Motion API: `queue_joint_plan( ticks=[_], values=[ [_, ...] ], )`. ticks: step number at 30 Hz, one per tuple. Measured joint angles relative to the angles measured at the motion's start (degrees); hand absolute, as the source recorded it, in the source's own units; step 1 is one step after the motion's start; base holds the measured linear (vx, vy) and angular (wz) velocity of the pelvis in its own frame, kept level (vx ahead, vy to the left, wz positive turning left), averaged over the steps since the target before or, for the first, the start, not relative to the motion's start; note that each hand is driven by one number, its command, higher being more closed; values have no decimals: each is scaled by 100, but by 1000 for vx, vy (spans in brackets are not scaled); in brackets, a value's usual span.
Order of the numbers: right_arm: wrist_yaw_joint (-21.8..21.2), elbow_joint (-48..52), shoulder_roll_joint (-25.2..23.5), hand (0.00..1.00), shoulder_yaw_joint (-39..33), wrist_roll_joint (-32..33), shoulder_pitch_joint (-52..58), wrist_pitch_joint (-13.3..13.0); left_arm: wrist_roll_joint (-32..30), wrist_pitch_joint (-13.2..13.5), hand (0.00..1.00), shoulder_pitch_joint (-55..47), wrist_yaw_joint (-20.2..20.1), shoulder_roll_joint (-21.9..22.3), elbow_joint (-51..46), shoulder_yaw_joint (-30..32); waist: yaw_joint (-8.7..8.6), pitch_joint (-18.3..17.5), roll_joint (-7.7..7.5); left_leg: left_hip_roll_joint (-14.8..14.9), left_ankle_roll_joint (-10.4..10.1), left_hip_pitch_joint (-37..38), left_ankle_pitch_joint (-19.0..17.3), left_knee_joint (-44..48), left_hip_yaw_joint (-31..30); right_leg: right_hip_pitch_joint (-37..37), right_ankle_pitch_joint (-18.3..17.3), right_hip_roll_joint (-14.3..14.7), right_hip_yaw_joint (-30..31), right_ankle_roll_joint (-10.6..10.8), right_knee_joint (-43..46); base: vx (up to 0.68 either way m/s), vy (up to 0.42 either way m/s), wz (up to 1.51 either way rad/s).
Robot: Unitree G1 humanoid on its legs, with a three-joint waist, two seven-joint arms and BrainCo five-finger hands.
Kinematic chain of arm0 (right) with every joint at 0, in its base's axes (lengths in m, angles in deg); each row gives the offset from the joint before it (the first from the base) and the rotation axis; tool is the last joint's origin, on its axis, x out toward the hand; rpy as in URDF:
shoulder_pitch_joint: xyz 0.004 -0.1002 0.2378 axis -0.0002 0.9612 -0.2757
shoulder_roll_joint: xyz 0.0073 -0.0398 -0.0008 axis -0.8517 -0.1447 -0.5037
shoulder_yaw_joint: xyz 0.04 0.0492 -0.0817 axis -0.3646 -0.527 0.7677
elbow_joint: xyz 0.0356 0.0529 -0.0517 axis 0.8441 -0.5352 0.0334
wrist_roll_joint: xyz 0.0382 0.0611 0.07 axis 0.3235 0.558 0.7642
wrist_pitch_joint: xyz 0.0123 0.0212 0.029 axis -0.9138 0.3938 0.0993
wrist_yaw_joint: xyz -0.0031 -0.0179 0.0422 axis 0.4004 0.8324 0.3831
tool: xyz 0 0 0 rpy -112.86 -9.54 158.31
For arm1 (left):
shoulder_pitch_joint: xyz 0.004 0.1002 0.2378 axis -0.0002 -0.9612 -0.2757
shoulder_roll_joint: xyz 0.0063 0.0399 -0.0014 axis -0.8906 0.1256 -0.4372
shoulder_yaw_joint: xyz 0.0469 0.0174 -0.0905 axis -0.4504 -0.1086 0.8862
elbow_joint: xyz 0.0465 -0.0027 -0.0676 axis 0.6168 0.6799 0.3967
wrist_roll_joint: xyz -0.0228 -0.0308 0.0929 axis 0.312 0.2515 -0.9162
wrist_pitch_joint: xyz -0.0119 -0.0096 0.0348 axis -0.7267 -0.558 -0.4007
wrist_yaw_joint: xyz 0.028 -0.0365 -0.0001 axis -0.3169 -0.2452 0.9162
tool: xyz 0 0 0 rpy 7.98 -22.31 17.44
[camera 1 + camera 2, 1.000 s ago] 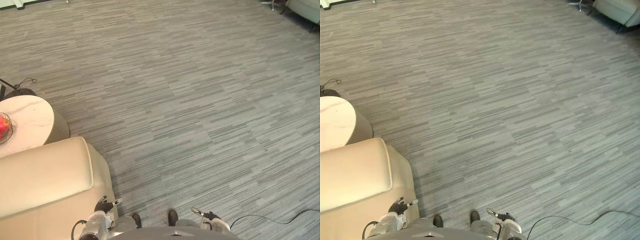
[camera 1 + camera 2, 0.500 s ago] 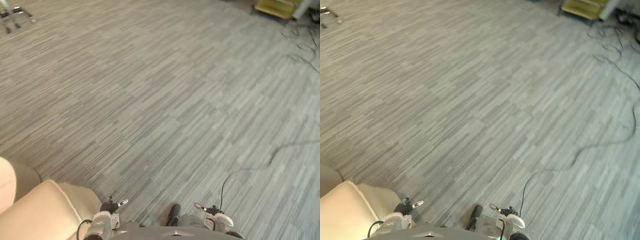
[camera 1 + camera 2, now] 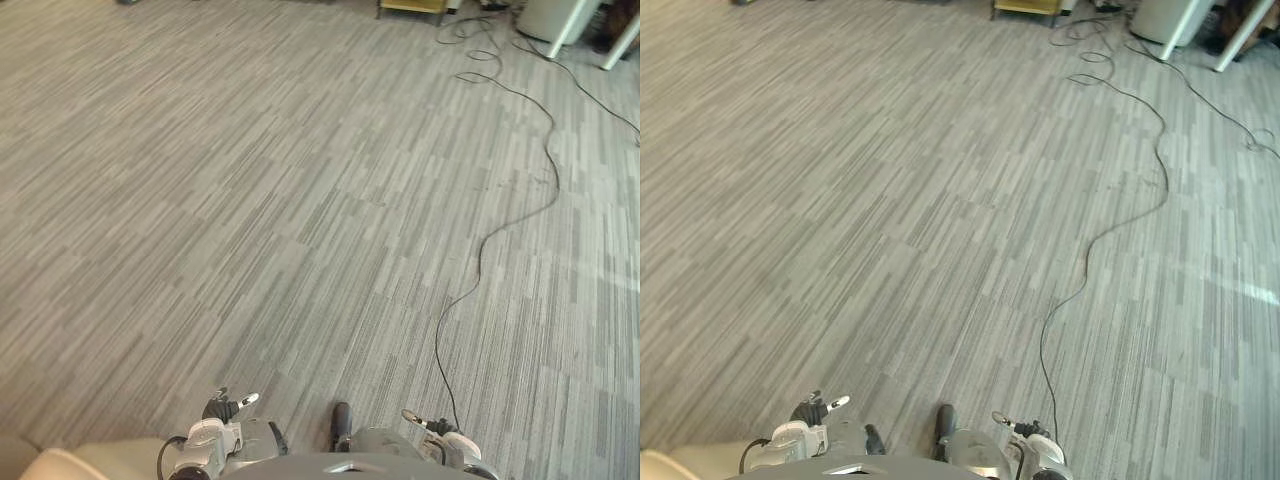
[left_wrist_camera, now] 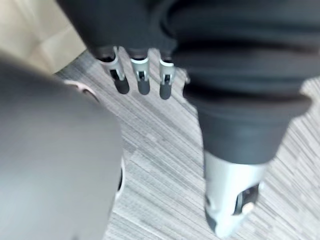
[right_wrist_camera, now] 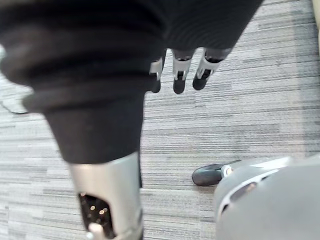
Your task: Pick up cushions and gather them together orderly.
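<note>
My left hand hangs low beside my body at the bottom edge of the left eye view. In the left wrist view its fingers are straight and relaxed over grey carpet, thumb apart, holding nothing. My right hand hangs low on the other side. The right wrist view has its fingers loose and open above the carpet, also holding nothing. A corner of the cream sofa sits at the bottom left, just beside my left hand, and its cream surface lies past the left fingers.
Grey striped carpet stretches ahead. A yellow piece of furniture stands at the far edge. White furniture legs and loose cables lie at the far right.
The camera has swung to the right: the cream sofa and round table slid off to the left, and the yellow furniture and white legs came into view. Both hands stay low and open.
</note>
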Motion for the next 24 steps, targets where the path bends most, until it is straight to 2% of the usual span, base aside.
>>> queue_joint_plan(
  ticks=[1,3,5,6,7,9,10,11,12,13,14,15,16,17,18,19,20,21,22,23,24],
  values=[
    [0,3,2,0,-8,1,7,-1,1,4,0,4,-3,1,-12,2,9,0,0,-77,-25,-118,20,-463,-23,3,-16,-75,19,27,-15,103,110,-64],
    [1,10,0,0,-46,1,27,-1,0,4,0,18,-7,7,-48,5,10,4,-1,-298,-29,-301,313,-1639,-219,106,-63,-219,27,103,-120,168,152,-32],
    [12,15,-20,0,-143,2,88,-6,5,5,0,18,-5,25,-59,55,96,3,10,-463,-94,-340,1138,-3088,-670,346,-173,-299,105,300,-294,276,204,-21],
    [12,16,-27,0,-133,2,96,-6,9,6,0,18,-4,25,-85,82,144,-3,-3,-478,-95,-335,1402,-3102,-728,383,-216,-320,151,365,-305,328,238,-28],
    [12,28,-42,0,-133,0,66,-9,23,5,0,23,-2,11,-90,145,192,-39,-50,-591,79,-338,1699,-3108,-782,392,-302,-409,215,491,-275,380,270,-28],
    [9,34,-126,0,-140,-7,43,-9,91,13,0,29,-1,-8,-114,228,216,-75,-161,-795,343,-362,1511,-2912,-750,338,-496,-635,289,664,-59,435,293,-14],
    [3,54,-190,0,-143,-14,69,-4,122,11,0,25,4,-22,-155,253,255,-105,-255,-953,503,-404,1195,-2636,-709,164,-799,-861,298,793,521,479,286,3],
    [-1,73,-271,0,-144,-21,83,-6,123,11,0,16,13,-48,-147,259,253,-152,-362,-1104,609,-330,945,-2490,-622,-190,-1177,-1092,310,1114,1636,395,236,2],
    [-16,101,-318,0,-147,-12,81,-9,124,11,0,9,21,-61,-123,267,250,-178,-404,-1176,620,-264,795,-2423,-577,-456,-1314,-1218,359,1215,2427,335,157,-9],
    [-31,235,-341,0,-147,-32,74,-27,125,10,0,-2,36,-88,-92,271,254,-175,-428,-1245,619,-55,634,-2389,-468,-882,-1265,-1332,526,1315,3747,339,137,-23],
    [-59,258,-338,0,-105,-49,28,-60,123,1,0,-47,37,-124,-88,218,208,-166,-442,-1282,647,263,469,-2391,-381,-1269,-970,-1399,644,1388,5072,436,164,-24],
    [-58,258,-333,0,-72,-57,5,-88,121,-6,0,-83,36,-167,-88,167,164,-166,-440,-1283,683,445,417,-2391,-365,-1366,-824,-1416,585,1400,5583,467,131,-18],
    [-57,260,-327,0,39,-65,-20,-118,122,-30,0,-144,41,-232,-85,101,91,-153,-445,-1291,757,821,295,-2444,-372,-1450,-746,-1558,237,1220,6208,498,98,-8],
    [-57,267,-326,0,52,-68,-25,-123,123,-50,0,-162,39,-266,-77,84,71,-141,-443,-1296,773,1016,250,-2490,-380,-1466,-790,-1644,14,1055,6368,598,91,-25],
    [-64,298,-340,0,92,-68,-42,-123,124,-95,0,-159,43,-290,-34,90,51,-132,-419,-1301,767,1512,187,-2819,-413,-1658,-986,-1695,-431,802,6392,492,56,-23],
    [-69,307,-339,0,89,-66,-67,-128,124,-104,0,-163,43,-292,-16,85,37,-120,-409,-1288,767,1662,189,-2936,-458,-1739,-1105,-1661,-585,766,6292,386,22,-19],
    [-73,307,-317,0,88,-69,-114,-126,124,-114,0,-147,42,-289,34,54,-23,-105,-397,-1243,766,1840,190,-3070,-481,-1860,-1295,-1602,-789,692,6062,465,-16,1],
    [-113,305,-299,0,87,-61,-170,-122,122,-128,0,-117,40,-283,48,-14,-95,-51,-356,-1135,765,2087,190,-3205,-492,-2048,-1469,-1443,-1077,567,5406,567,-45,7],
    [-167,393,-285,0,91,-59,-182,-140,119,-130,0,-63,36,-270,55,-28,-153,3,-323,-1032,765,2270,190,-3247,-584,-2217,-1455,-1272,-1249,509,4572,574,-59,12],
    [-170,439,-285,0,94,-59,-182,-140,117,-131,0,-62,36,-252,57,-28,-191,7,-321,-990,765,2316,190,-3246,-653,-2308,-1376,-1203,-1275,478,4107,503,-88,35],
    [-171,465,-279,0,96,-58,-190,-142,116,-131,0,-65,36,-225,67,-39,-255,19,-320,-888,765,2451,190,-3268,-810,-2440,-861,-986,-1148,527,2802,529,-133,54]
  ],
)
